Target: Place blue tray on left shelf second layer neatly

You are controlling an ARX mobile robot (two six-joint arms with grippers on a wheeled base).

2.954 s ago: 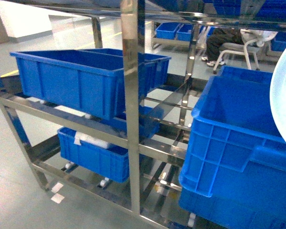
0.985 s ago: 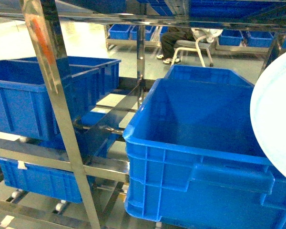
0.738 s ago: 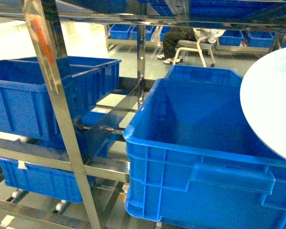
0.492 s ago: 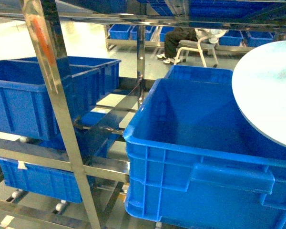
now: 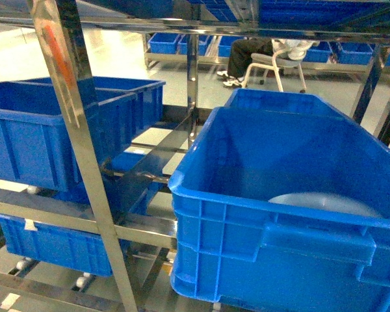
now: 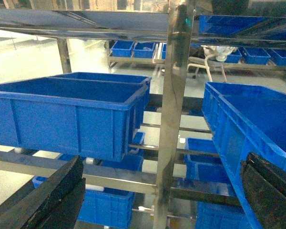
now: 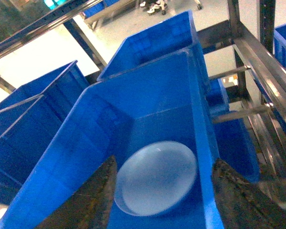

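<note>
- The whitish tray (image 7: 155, 179) lies flat on the floor of a big deep blue crate (image 5: 247, 214), near the front right part of that floor, pale against the dark plastic.
- From the head view only a sliver of its rim peeks over the crate's front wall (the rest is hidden behind that wall).
- The right gripper (image 7: 164, 205) hangs above the crate, its two dark fingers (image 7: 93, 200) spread wide, one on each side of the tray from the right wrist view, touching nothing.
- The left gripper (image 6: 157, 202) is off to the side, facing the left shelf (image 6: 174, 119); its fingers (image 6: 47, 200) sit at the far edges of the left wrist view, jaws well apart, nothing between them.
- The shelf's steel post (image 5: 78, 149) stands upright in front, with an orange smear near its top.
- Left of the post, a second blue crate (image 5: 45, 136) rests on the rails, and a smaller blue bin (image 5: 52, 244) sits on the tier below it.
- Behind the big crate, another blue crate (image 5: 276, 101) stands just beside its back wall.
- In the background a seated person (image 5: 247, 55) on a pale chair is partly in view (legs and shoes only), with more blue bins (image 5: 164, 43) on a low rack near them.
</note>
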